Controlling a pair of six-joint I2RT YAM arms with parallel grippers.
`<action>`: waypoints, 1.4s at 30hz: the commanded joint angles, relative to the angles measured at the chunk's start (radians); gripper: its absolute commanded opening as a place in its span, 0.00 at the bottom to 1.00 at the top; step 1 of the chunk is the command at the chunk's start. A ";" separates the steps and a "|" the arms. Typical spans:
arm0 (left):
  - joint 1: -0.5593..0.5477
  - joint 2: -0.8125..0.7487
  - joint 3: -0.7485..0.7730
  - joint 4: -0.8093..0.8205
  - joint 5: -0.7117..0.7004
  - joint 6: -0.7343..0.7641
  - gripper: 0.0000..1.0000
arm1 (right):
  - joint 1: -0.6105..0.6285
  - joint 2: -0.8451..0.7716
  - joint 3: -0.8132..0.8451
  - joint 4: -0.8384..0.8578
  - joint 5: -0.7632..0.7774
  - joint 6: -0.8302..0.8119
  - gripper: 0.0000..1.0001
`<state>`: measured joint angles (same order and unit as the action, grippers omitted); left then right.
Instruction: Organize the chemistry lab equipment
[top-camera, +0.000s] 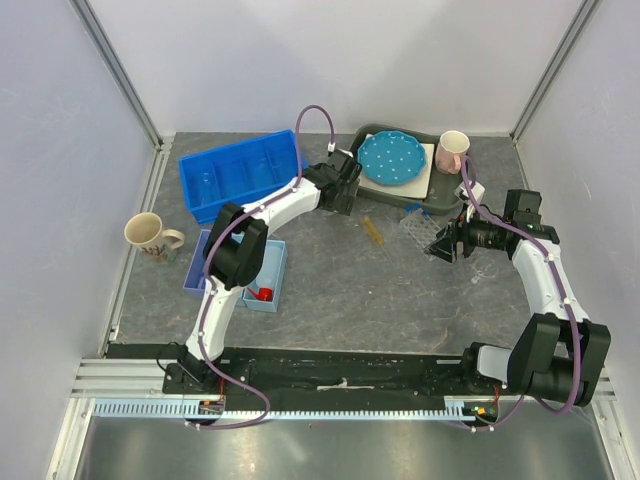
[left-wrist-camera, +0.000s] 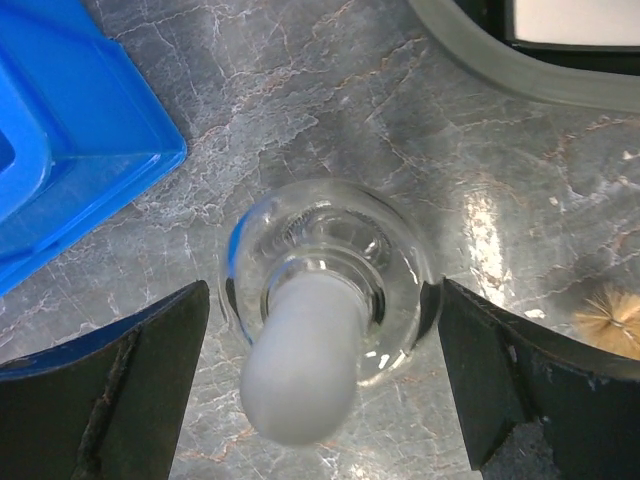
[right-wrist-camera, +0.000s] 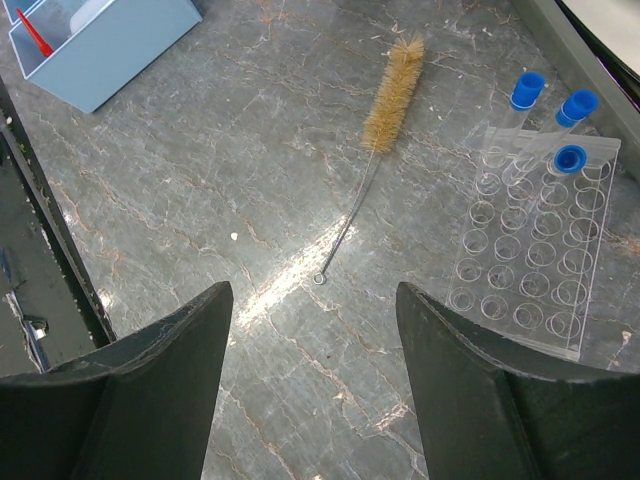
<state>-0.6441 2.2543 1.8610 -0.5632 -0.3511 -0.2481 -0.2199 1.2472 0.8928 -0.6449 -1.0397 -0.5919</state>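
Note:
My left gripper (top-camera: 345, 192) is open, its jaws on either side of a small clear glass dropper bottle (left-wrist-camera: 400, 270) with a white cap (left-wrist-camera: 300, 375). The bottle stands on the table beside the blue bin (left-wrist-camera: 70, 150). The right finger (left-wrist-camera: 500, 370) is at the glass edge; the left finger (left-wrist-camera: 150, 370) is a little apart from it. My right gripper (right-wrist-camera: 315, 290) is open and empty above bare table. Ahead of it lie an amber bristle brush (right-wrist-camera: 395, 95) and a clear tube rack (right-wrist-camera: 530, 255) holding three blue-capped tubes (right-wrist-camera: 545, 110).
A blue bin (top-camera: 240, 172) stands at the back left and a light blue tray (top-camera: 240, 268) with a red-capped bottle (top-camera: 263, 293) in front of it. A beige mug (top-camera: 150, 235) is at the left. A polka-dot plate (top-camera: 390, 157) and a pink mug (top-camera: 452, 150) are at the back.

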 joint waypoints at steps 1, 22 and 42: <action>0.024 0.028 0.058 -0.014 0.041 0.035 0.99 | -0.004 0.009 0.035 0.013 -0.017 -0.028 0.74; 0.040 0.057 0.119 -0.043 0.141 0.072 0.67 | -0.004 0.021 0.037 0.005 -0.014 -0.036 0.74; 0.121 -0.404 -0.143 -0.010 0.308 0.121 0.40 | -0.004 0.020 0.040 -0.001 -0.022 -0.045 0.74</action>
<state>-0.5922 1.9713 1.7206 -0.6003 -0.0772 -0.1616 -0.2199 1.2655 0.8928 -0.6529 -1.0370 -0.6037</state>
